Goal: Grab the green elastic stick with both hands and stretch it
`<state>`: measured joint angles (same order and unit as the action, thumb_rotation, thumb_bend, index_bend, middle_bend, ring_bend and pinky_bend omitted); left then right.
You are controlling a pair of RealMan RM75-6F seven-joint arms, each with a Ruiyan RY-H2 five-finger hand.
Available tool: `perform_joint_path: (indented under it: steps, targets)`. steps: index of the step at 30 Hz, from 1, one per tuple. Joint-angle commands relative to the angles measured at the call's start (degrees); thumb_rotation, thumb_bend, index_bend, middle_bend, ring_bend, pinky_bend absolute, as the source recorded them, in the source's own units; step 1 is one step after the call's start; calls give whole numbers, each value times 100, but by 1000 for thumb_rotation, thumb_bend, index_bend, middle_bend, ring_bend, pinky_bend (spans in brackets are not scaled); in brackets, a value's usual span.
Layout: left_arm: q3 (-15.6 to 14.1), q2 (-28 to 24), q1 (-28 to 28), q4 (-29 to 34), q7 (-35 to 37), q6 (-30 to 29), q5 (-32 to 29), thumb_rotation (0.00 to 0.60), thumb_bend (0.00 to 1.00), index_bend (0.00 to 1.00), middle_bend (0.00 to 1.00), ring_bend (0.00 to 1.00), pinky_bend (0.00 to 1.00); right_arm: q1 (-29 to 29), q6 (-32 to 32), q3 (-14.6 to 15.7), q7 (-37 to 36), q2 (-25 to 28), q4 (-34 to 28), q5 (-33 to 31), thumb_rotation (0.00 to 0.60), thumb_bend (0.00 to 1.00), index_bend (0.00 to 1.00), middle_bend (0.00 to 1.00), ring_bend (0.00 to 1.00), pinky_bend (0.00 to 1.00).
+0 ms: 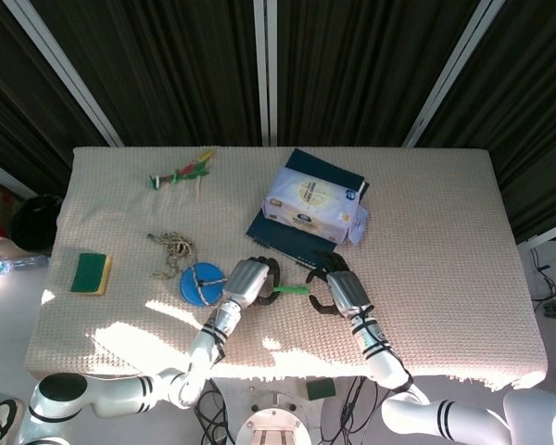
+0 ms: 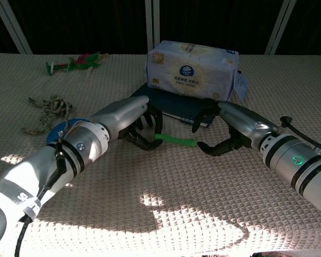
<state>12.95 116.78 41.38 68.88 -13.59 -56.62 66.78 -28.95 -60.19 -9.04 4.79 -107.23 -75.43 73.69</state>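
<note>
Green stick point(image 2: 175, 141) lies on the tabletop point(image 2: 203, 214) before the book. My left hand point(image 2: 129, 119) grips its left end, fingers curled round. Right hand point(image 2: 220, 128) spread at the free end, holding nothing. Looks light, rubbery, springy; grip each end firmly.

1. The bench point(image 1: 445, 213) fills the middle of the head view, covered by a beige waffle-textured cloth, with sun patches along its near edge.
2. A dark book point(image 1: 292, 243) lies at centre, with a tissue pack point(image 1: 313, 199) on top of it.
3. A feathered toy point(image 1: 181, 173) lies at upper left.
4. A tangle of cord point(image 1: 171, 248) lies left of centre, beside a blue disc point(image 1: 200, 284).
5. A green sponge point(image 1: 92, 273) sits near the left edge.
6. A green stick point(image 2: 175, 141) lies just in front of the book, between the two robot hands.
</note>
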Motion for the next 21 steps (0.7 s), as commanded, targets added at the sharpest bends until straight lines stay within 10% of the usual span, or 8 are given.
perform_joint_path:
  steps: [1,21]
  targets:
    - [-3,-5,-6,-5,9,5,-2,599,311,608,354,335,381,-43,40,-25,-35,-67,72,-18,600,370,443,22,0,0]
    - [51,-50,-89,32,59,87,-235,599,310,602,330,334,380,-155,99,-67,-205,-440,538,-65,600,375,456,27,0,0]
